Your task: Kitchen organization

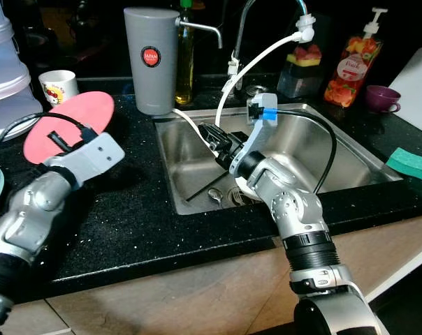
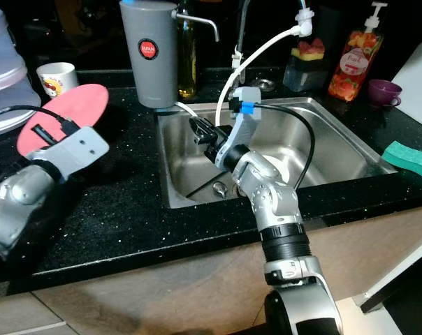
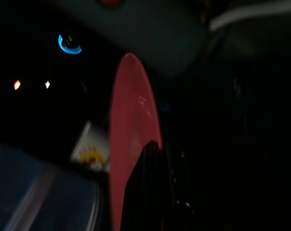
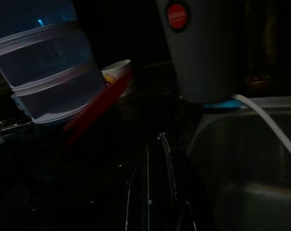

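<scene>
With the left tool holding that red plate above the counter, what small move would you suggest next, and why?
Probably carry the red plate a little toward the sink. The left tool grips the plate tilted above the black counter, beside the grey jug. The right tool sits low over the basin's left side, so it may need to clear first.

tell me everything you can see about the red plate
The red plate is a round, flat, plain disc, matte like plastic. It is tilted, raised above the black counter, held at its near edge by the left gripper. A small white cup stands behind it, a grey canister to its right.
</scene>
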Motion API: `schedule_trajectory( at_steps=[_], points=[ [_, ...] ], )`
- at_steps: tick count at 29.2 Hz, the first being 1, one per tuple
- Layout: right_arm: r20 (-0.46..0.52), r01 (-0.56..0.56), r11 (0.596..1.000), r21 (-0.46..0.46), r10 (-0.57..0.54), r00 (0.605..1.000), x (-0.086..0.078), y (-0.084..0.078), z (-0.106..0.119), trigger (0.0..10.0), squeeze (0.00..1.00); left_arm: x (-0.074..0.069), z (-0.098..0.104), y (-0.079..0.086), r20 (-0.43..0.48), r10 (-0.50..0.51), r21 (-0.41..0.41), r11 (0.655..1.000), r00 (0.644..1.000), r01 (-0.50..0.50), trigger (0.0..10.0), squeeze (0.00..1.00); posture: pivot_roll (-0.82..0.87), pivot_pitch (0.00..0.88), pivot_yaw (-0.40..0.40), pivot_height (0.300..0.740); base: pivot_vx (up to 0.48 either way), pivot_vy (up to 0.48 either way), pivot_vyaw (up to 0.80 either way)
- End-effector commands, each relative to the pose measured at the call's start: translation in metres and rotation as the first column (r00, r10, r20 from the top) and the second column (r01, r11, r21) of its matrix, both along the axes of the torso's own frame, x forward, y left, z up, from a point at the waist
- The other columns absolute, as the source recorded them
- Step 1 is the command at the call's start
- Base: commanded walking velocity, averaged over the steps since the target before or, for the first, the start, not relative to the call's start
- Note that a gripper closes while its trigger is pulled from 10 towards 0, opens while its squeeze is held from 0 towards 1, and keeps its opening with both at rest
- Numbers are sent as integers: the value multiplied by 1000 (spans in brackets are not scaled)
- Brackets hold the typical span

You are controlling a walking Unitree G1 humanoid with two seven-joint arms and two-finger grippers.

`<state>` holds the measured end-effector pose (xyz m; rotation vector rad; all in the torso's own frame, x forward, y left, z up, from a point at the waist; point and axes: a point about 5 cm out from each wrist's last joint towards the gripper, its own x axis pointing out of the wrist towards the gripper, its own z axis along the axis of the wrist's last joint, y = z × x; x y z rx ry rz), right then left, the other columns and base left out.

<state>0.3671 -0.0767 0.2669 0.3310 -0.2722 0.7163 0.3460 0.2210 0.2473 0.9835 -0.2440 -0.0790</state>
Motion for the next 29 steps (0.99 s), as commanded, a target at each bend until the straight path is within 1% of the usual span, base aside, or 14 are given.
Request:
schedule_trajectory(
  at_steps=[1, 6, 10, 12, 13, 14, 15, 17, 20, 24, 25, 26, 27, 29],
  points=[
    [-7, -4, 1000, 19, 4, 1000, -1, -1, 2, 10000, 0, -2, 9, -7, 51, -37, -19, 999, 998, 38, 0, 0, 1, 85, -58, 740, 0, 0, 0],
    [-9, 18, 998, 67, -17, 1000, 1, -6, 7, 10000, 0, -16, 44, -39, 238, -205, -149, 958, 950, 244, 0, 0, 1, 90, -57, 740, 0, 0, 0],
    [-2, 34, 994, 102, -34, 999, 2, -9, 10, 10000, 0, -23, 54, -48, 306, -247, -182, 933, 919, 312, 0, 0, -1, 93, -54, 740, 0, 0, 0],
    [-1, 48, 991, 125, -48, 999, 2, -12, 11, 10000, 0, -28, 60, -52, 344, -274, -240, 899, 898, 366, 0, 0, -2, 94, -54, 740, 0, 0, 0],
    [-2, 61, 988, 141, -62, 998, 3, -15, 12, 10000, 0, -32, 64, -55, 368, -297, -295, 862, 881, 414, 0, 0, -2, 94, -54, 740, 0, 0, 0],
    [-6, 80, 984, 162, -80, 997, 4, -19, 13, 10000, 0, -36, 68, -58, 385, -330, -379, 795, 862, 473, 0, 0, -2, 97, -51, 740, 0, 0, 0],
    [-6, 80, 984, 162, -80, 997, 4, -19, 13, 10000, 0, -36, 68, -58, 385, -330, -379, 795, 862, 473, 0, 0, -2, 97, -51, 740, 0, 0, 0],
    [-10, 90, 981, 173, -90, 996, 4, -21, 13, 10000, 0, -39, 69, -59, 389, -352, -437, 743, 851, 507, 0, 0, 0, 99, -51, 740, 0, 0, 0],
    [-19, 103, 977, 187, -101, 995, 5, -22, 13, 10000, 0, -43, 71, -61, 393, -400, -575, 596, 828, 560, 0, 0, 2, 100, -49, 740, 0, 0, 0],
    [-24, 110, 973, 201, -107, 994, 5, -23, 12, 10000, 0, -50, 74, -62, 430, -449, -669, 423, 783, 611, 0, 0, 6, 99, -46, 740, 0, 0, 0],
    [-24, 110, 973, 201, -107, 994, 5, -23, 12, 10000, 0, -50, 74, -62, 430, -449, -669, 423, 783, 611, 0, 0, 6, 99, -46, 740, 0, 0, 0],
    [-26, 112, 972, 207, -109, 994, 5, -23, 12, 10000, 0, -52, 77, -58, 463, -436, -706, 344, 771, 619, 0, 0, 6, 99, -45, 740, 0, 0, 0],
    [-26, 112, 972, 207, -109, 994, 5, -23, 12, 10000, 0, -52, 77, -58, 463, -436, -706, 344, 771, 619, 0, 0, 6, 99, -45, 740, 0, 0, 0],
    [-29, 114, 971, 212, -111, 993, 5, -23, 12, 10000, 0, -53, 84, -51, 519, -405, -752, 200, 752, 627, 0, 0, 5, 99, -46, 740, 0, 0, 0]
  ],
)
